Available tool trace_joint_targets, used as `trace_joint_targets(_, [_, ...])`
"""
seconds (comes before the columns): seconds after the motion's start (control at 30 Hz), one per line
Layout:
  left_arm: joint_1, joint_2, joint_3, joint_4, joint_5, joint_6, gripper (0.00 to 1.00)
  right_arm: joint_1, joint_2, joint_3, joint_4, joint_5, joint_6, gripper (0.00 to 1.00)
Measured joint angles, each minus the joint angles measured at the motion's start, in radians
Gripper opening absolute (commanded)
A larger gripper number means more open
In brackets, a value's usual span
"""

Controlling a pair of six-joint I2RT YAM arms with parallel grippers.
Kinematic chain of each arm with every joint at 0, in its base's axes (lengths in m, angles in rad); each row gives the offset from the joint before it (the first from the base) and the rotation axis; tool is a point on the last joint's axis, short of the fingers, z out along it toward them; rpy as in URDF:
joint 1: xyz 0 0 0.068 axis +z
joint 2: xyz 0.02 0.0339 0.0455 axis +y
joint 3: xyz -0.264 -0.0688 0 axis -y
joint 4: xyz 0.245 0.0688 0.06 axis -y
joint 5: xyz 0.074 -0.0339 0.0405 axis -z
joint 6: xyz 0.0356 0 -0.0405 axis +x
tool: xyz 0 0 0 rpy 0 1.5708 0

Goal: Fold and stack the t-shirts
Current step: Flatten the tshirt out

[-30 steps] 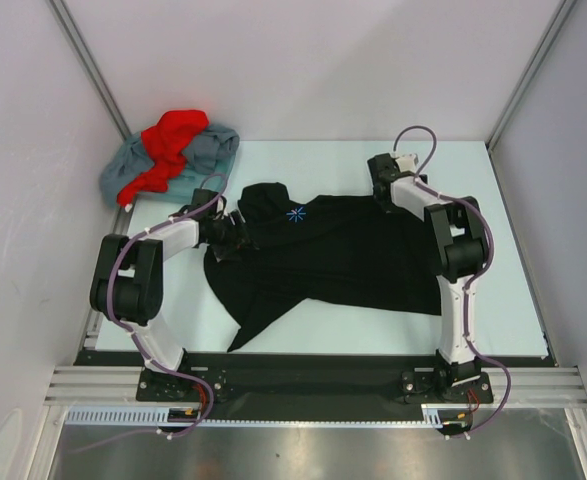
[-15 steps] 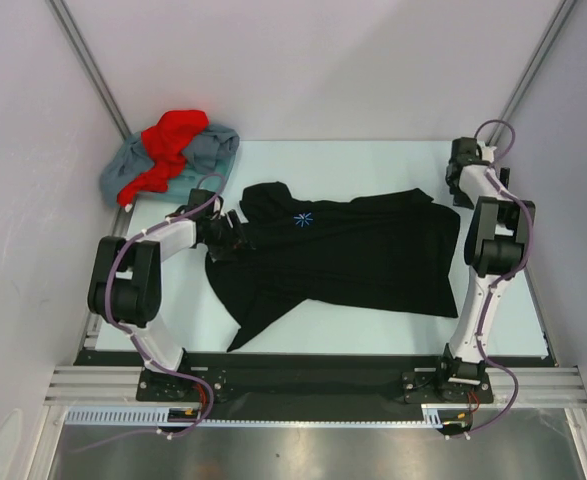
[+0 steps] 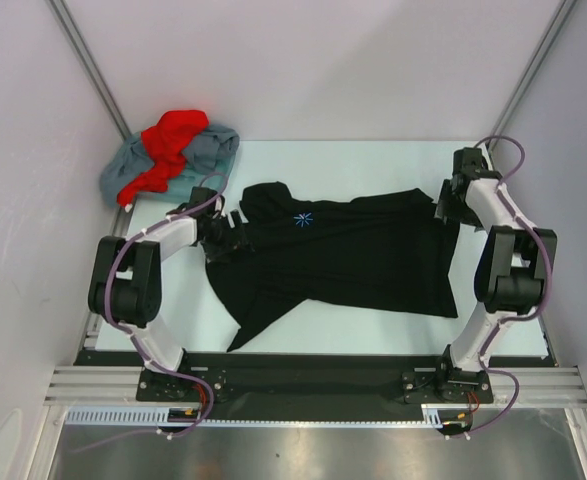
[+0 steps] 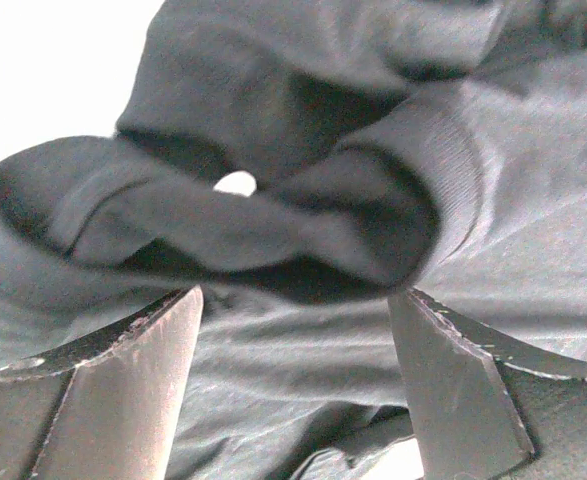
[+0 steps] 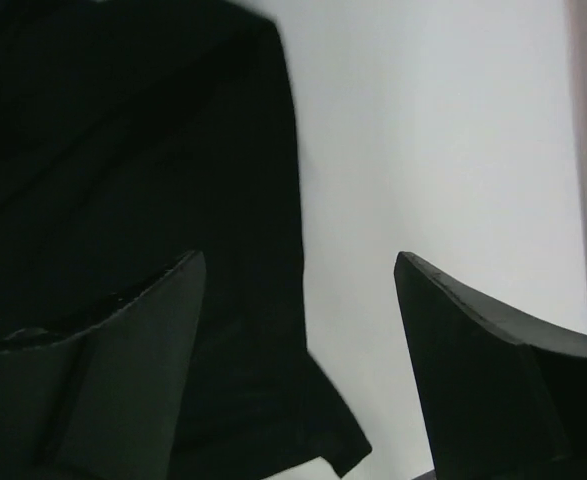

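Note:
The black t-shirt (image 3: 343,255) lies spread across the table, its starburst logo (image 3: 301,219) facing up. My left gripper (image 3: 235,230) sits low at the shirt's left end. In the left wrist view it (image 4: 295,300) is open, with a rolled fold of the black shirt (image 4: 273,215) just past the fingertips and cloth under the jaws. My right gripper (image 3: 443,210) is at the shirt's far right corner. In the right wrist view it (image 5: 301,258) is open and empty, straddling the edge of the shirt (image 5: 173,180). The red t-shirt (image 3: 173,140) lies crumpled on the grey-blue t-shirt (image 3: 213,150).
The red and grey-blue shirts form a heap at the back left corner of the pale table (image 3: 373,165). White enclosure walls stand on the left, back and right. A black rail (image 3: 303,370) runs along the near edge by the arm bases.
My right gripper swept from the shirt's far edge out to the right, and the shirt's right side spread out with it. It then drew back slightly to the corner. The left arm stayed put.

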Motion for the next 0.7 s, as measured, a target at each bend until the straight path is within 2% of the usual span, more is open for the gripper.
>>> trace_joint_targets(0.13, [-0.017, 0.036, 0.051, -0.018, -0.005, 0.000, 0.83, 0.004, -0.110, -0.156, 0.016, -0.103, 0.053, 0.79])
trace_joint_targets(0.17, [-0.021, 0.036, 0.053, -0.018, -0.008, 0.000, 0.87, 0.003, -0.130, -0.200, 0.022, -0.126, 0.062, 0.80])
trace_joint_targets(0.2, [-0.024, 0.036, 0.053, -0.017, -0.011, 0.000, 1.00, 0.002, -0.143, -0.240, 0.023, -0.150, 0.071, 0.83])
trace_joint_targets(0.47, [-0.042, 0.081, 0.111, -0.007, -0.006, -0.031, 1.00, -0.020, -0.150, -0.326, 0.035, -0.273, 0.075, 0.86])
trace_joint_targets(0.57, [-0.042, 0.134, 0.173, -0.013, 0.006, -0.055, 0.93, -0.025, -0.150, -0.328, 0.048, -0.273, 0.068, 0.79])
trace_joint_targets(0.6, [-0.042, 0.147, 0.190, -0.019, 0.008, -0.063, 0.88, -0.027, -0.150, -0.330, 0.050, -0.272, 0.068, 0.69])
trace_joint_targets(0.67, [-0.042, 0.166, 0.212, -0.023, 0.007, -0.074, 0.80, -0.030, -0.148, -0.332, 0.051, -0.268, 0.059, 0.58])
trace_joint_targets(0.7, [-0.042, 0.172, 0.219, -0.025, 0.006, -0.080, 0.72, -0.034, -0.148, -0.335, 0.053, -0.264, 0.058, 0.53])
